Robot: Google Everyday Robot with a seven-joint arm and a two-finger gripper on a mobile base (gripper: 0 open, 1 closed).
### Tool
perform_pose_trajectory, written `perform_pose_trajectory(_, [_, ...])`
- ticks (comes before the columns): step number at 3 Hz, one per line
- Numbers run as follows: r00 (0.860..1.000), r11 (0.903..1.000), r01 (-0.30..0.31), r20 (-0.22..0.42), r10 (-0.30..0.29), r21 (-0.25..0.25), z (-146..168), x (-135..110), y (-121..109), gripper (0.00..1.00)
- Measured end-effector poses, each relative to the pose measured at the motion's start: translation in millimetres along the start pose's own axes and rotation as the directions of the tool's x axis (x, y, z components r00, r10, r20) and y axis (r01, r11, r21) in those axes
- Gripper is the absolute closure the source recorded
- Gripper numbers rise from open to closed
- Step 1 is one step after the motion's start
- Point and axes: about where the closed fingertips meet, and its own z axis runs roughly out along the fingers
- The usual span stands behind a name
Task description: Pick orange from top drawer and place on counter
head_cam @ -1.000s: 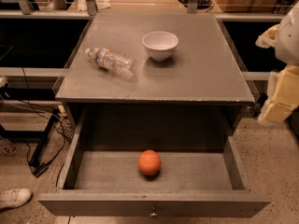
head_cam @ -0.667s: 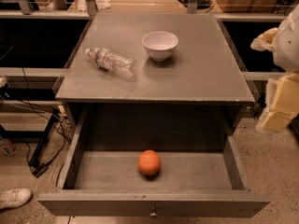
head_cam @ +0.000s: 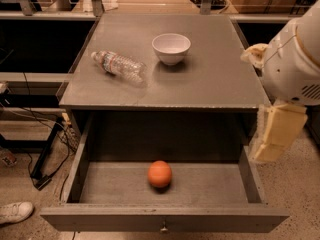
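Your end effector point(head_cam: 276, 134) hangs beside the open top drawer point(head_cam: 165, 220), its grip open and empty; the orange point(head_cam: 160, 174) lies lower-left of it, exposed for lifting onto the counter point(head_cam: 215, 84).

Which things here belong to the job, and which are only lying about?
For the job: orange in the open top drawer; counter; pincer outside the drawer's right wall.
Lying about: white bowl, plastic bottle, shoe.
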Motion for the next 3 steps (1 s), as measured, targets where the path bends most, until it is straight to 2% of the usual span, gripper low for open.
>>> perform_pose_trajectory(2, [1.000,0.9999,0.009,-0.006,-0.009,0.006,11,-9,7,0.00])
perform_pose_trajectory(3, [0.999,0.9998,0.022,-0.044,-0.022,-0.003,48,-18,14,0.00])
